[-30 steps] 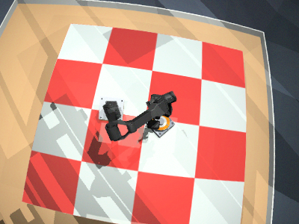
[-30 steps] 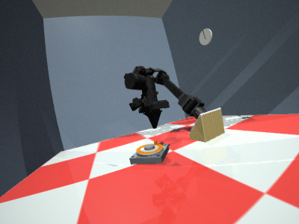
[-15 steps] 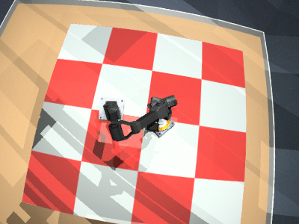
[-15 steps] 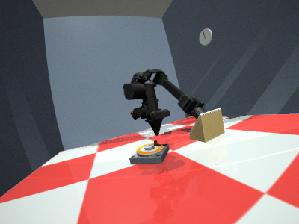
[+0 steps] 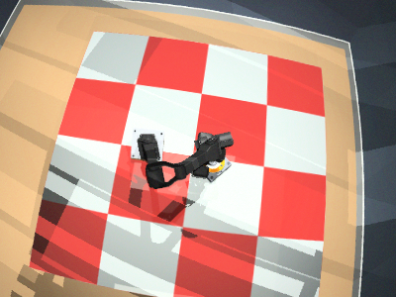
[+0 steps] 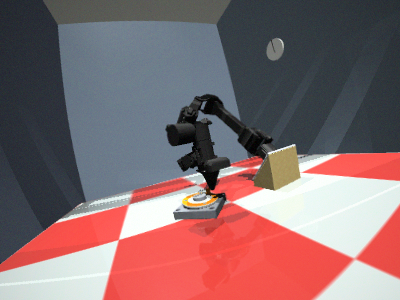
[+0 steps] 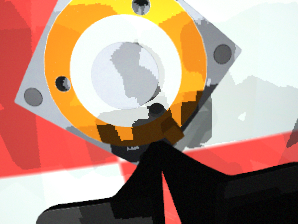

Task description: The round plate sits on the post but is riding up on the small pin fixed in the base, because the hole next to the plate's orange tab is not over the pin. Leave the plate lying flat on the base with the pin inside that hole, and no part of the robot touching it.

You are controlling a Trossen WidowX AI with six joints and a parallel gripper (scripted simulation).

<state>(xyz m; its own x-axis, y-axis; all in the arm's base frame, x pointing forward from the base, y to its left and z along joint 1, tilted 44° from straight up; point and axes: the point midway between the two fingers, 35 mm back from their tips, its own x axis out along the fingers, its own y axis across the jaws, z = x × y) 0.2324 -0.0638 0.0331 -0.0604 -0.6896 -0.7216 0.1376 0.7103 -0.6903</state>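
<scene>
Red-and-white chequered bench (image 6: 280, 235), dark walls behind. Tool (image 7: 162, 146): fingers fully closed, empty, tips pointing down at the near edge of the round plate (image 7: 65, 45). Plate: orange ring on the grey square base (image 7: 222, 62), around the central post (image 7: 125, 75); orange tab (image 7: 172, 132) shadowed just beside the tool tips. Pin not discernible. No legible markings. Top view: arm hides most of the plate.
</scene>
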